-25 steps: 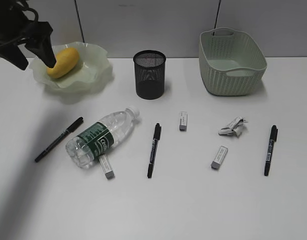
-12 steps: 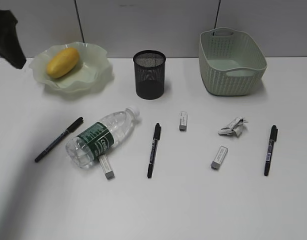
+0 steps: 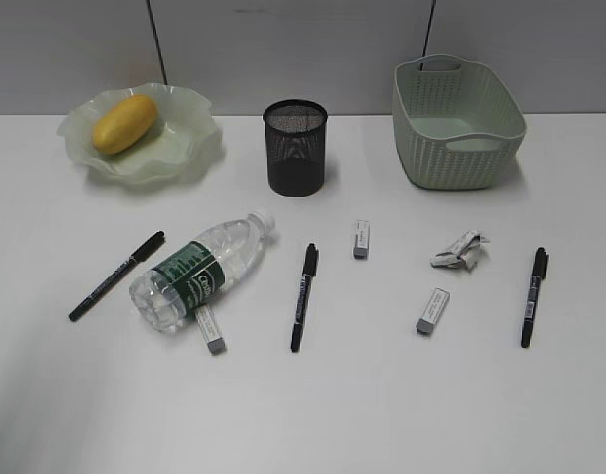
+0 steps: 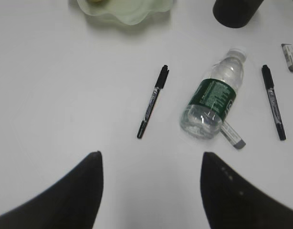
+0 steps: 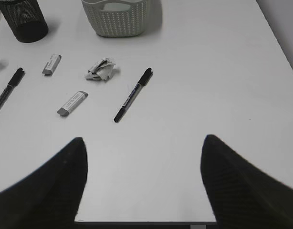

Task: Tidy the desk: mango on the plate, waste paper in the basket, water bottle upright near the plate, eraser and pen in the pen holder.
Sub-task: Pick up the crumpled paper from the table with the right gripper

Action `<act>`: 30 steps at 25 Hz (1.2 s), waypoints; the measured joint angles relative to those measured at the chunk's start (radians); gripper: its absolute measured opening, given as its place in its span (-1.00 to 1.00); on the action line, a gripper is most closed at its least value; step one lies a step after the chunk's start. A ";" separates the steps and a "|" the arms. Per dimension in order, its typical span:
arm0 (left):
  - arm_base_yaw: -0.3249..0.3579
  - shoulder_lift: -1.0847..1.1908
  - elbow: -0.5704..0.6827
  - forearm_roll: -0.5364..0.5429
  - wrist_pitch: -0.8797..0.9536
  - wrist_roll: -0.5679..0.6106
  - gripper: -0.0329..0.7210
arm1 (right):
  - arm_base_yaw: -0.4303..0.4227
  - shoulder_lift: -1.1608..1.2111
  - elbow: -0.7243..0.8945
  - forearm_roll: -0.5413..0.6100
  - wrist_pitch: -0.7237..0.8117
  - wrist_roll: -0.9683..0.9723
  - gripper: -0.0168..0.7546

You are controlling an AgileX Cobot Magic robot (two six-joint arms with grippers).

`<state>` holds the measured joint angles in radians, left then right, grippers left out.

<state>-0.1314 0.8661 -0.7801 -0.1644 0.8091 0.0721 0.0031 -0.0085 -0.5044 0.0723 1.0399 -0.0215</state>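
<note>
Exterior view: the mango [image 3: 123, 122] lies in my plate [image 3: 185, 148]; pen holder [image 3: 295, 146] and basket [image 3: 457, 120] show nothing inside. On the desk [image 3: 382, 395] the water bottle [image 3: 199, 271] lies flat, waste paper [image 3: 460, 249] near the basket. My left claw [image 4: 149, 191] and right claw [image 5: 144, 183] hover with jaws apart, holding nothing.

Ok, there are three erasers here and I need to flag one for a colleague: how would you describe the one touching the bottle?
Start from the water bottle lying on its side on the left half of the desk. At its wide bottom end, on the near side, a small grey-and-white eraser pokes out from beneath it. The other two erasers lie in the open, clear of everything.
</note>
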 joint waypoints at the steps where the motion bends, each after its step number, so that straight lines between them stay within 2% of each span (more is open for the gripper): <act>1: 0.000 -0.070 0.046 0.000 -0.001 0.000 0.38 | 0.000 0.000 0.000 0.000 0.000 0.000 0.55; 6: 0.000 -0.394 0.169 0.002 0.068 0.000 0.38 | 0.000 0.000 0.000 0.000 0.000 0.000 0.55; 13: 0.000 -0.698 0.197 0.023 0.191 0.000 0.37 | 0.000 0.000 0.000 0.000 0.000 0.000 0.55; 24: 0.000 -0.734 0.250 0.042 0.252 0.000 0.37 | 0.000 0.020 0.000 0.002 0.000 0.001 0.55; 30: 0.000 -0.734 0.250 0.042 0.252 0.000 0.35 | 0.000 0.275 -0.001 -0.009 -0.003 0.021 0.55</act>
<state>-0.1314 0.1319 -0.5302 -0.1221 1.0608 0.0721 0.0031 0.2664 -0.5055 0.0635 1.0373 0.0000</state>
